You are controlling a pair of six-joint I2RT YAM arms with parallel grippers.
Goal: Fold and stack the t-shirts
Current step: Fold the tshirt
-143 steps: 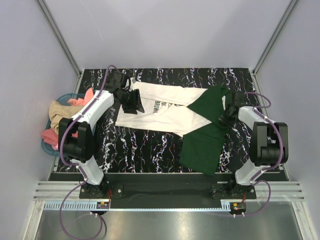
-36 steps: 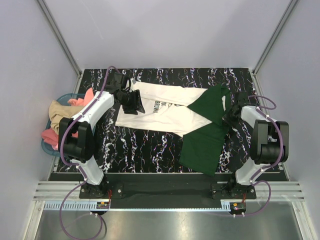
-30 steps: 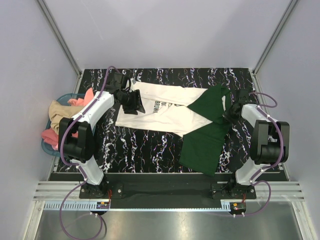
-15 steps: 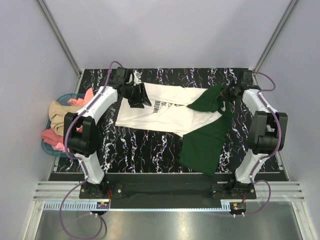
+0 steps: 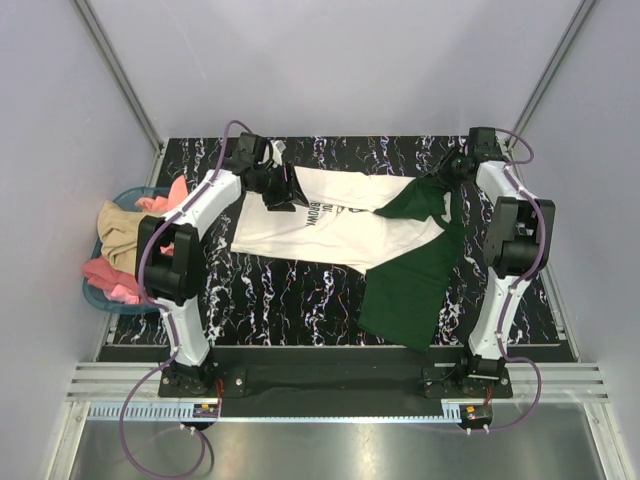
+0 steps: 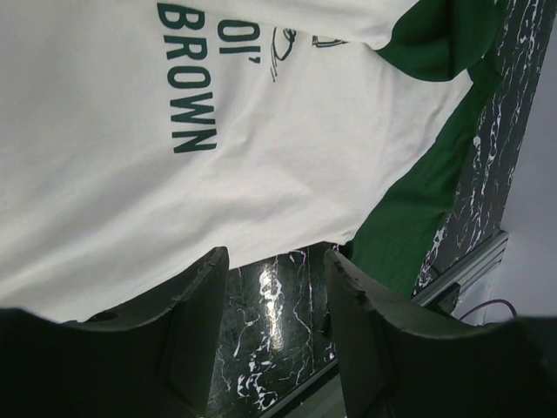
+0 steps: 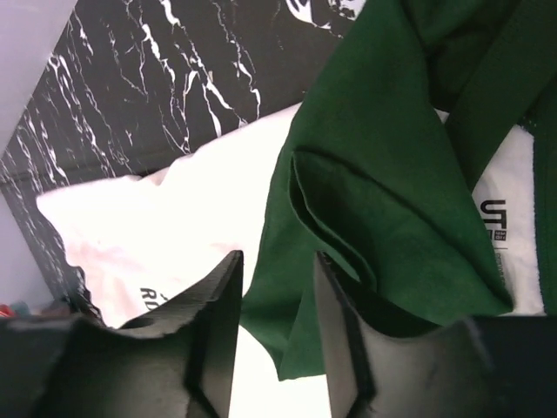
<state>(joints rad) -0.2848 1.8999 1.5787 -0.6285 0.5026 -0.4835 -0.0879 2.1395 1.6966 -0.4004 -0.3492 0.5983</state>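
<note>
Lying on worktop: cream-white shirt (image 5: 330, 225), spread mostly flat across the black marbled worktop (image 5: 290, 300)
Lettering (image 6: 187, 96): dark green, reading BROWN, on the chest of the cream-white shirt
Green sleeves (image 5: 410, 285): at the right end of the cream-white shirt; upper one draped over its body and creased into a fold, lower one trailing toward the near edge just beside it
Left end effector (image 5: 285, 185): poised over the far left corner of the cream-white shirt; in the left wrist view (image 6: 274, 261) fingers spread apart, empty, with cloth and marble showing below the gap
Right end effector (image 5: 455, 168): at the far right end of the cream-white shirt, above the folded green flap; in the right wrist view (image 7: 277, 261) fingers parted, no cloth pinched between them
Basket (image 5: 92, 297): blue, on the worktop, well to the left of the cream-white shirt
Clothes (image 5: 115, 225): pink and tan, heaped in the basket
</note>
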